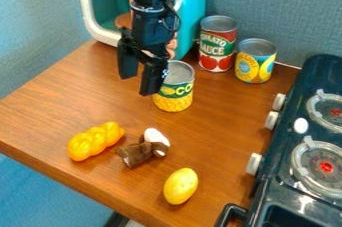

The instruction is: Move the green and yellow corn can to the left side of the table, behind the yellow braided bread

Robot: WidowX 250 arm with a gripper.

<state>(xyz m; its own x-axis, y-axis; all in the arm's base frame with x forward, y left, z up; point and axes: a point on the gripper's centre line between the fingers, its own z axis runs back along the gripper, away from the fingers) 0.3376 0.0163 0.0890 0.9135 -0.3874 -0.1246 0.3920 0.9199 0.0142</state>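
The hand [138,85] is released, its two fingers parted with a gap between them, hanging over the wooden desk [220,126] just beside the yellow-and-green can [173,101]. That can stands upright near the middle of the desk, its upper left partly behind the hand. Farther back, a red can [217,51] and a shorter yellow-and-blue can [255,66] stand upright side by side; all three have grey metal tops, and what they contain cannot be seen. Behind the arm is a teal box [194,1] with a white-rimmed hollow front, cut off by the top edge; a brown, rounded thing [123,20] shows in its hollow, largely covered by the arm, and cannot be identified. Toward the near edge lie an orange braided piece [95,141], a brown-and-white toy [138,153] of unclear kind and a smooth yellow oval piece [180,186]. The dark toy stove [282,157] at the right is cut off by the right and bottom edges, as is the dark recess in its lower corner.
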